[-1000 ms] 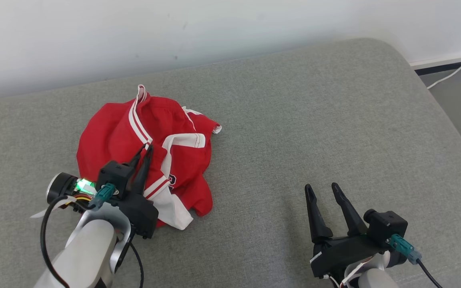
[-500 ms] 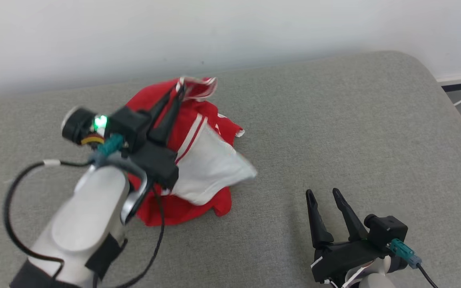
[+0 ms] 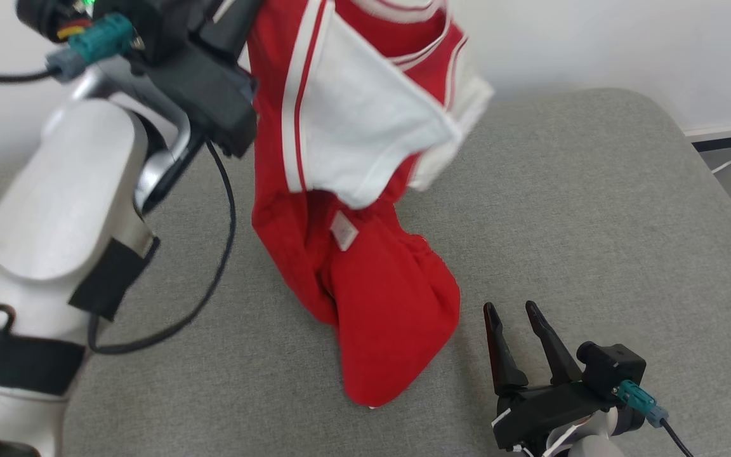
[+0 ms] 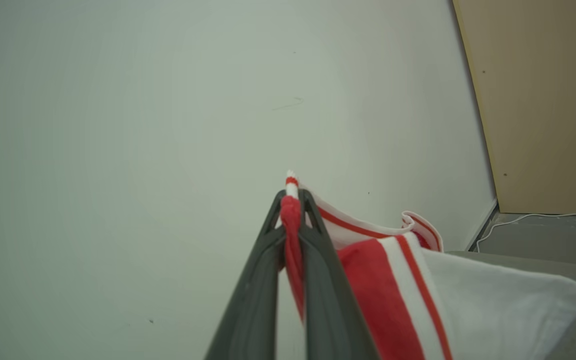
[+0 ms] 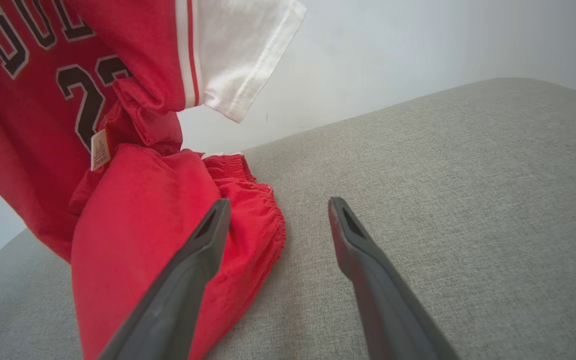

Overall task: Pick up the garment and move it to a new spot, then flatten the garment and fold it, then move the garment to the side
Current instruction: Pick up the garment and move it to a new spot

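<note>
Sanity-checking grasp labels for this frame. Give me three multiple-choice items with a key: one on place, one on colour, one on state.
1. In the head view, where does the garment hang relative to the right end effector?
A. To its left
B. To its right
C. Between its fingers

2. What colours is the garment?
A. Blue and yellow
B. Red with white trim
C. Plain black

3. What is the left end effector doing?
A. Open, holding nothing
B. Shut on nothing
C. Shut on the garment

Key:
1 A, the red cloth hangs left of that open, empty end effector.
2 B, the body is red and the trim white.
3 C, the left wrist view shows it pinching a striped edge.
</note>
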Robot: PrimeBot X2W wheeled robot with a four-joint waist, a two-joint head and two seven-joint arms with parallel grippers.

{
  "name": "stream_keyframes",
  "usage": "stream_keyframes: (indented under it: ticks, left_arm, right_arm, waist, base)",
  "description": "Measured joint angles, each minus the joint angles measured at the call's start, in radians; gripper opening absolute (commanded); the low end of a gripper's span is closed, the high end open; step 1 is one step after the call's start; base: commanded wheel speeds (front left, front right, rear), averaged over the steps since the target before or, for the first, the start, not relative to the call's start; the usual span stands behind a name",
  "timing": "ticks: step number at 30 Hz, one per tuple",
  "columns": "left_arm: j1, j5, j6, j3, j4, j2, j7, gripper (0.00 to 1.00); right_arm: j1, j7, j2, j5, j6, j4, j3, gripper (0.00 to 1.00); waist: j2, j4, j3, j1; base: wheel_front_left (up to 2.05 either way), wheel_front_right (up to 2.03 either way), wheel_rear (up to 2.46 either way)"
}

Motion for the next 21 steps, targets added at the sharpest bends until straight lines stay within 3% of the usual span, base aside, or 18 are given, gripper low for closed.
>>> stream_keyframes:
  ticks: [7,16,21]
  left_arm:
    - [-0.157,-0.018,-0.017,0.012,0.057,0.017,0.011,0.0]
    - [-0.317,-0.013,-0.026,0.014,0.148,0.081,-0.011,0.0]
    - [-0.352,-0.028,-0.031,0.014,0.172,0.086,-0.027,0.0]
  right_arm:
    - [0.001,0.0,0.0,0.004,0.0,0.003,-0.002,1.0]
    - [0.005,0.0,0.0,0.003,0.0,0.008,-0.006,1.0]
    - [0.006,0.0,0.0,-0.003,0.0,0.012,-0.011,1.0]
  waist:
    - [0.0,-0.014,0.004,0.0]
    - [0.0,-0.018,-0.003,0.0]
    - [0.0,-0.002,-0.008,0.0]
  base:
    - [0.0,0.0,0.0]
    - [0.0,0.0,0.0]
    - [0.0,0.0,0.0]
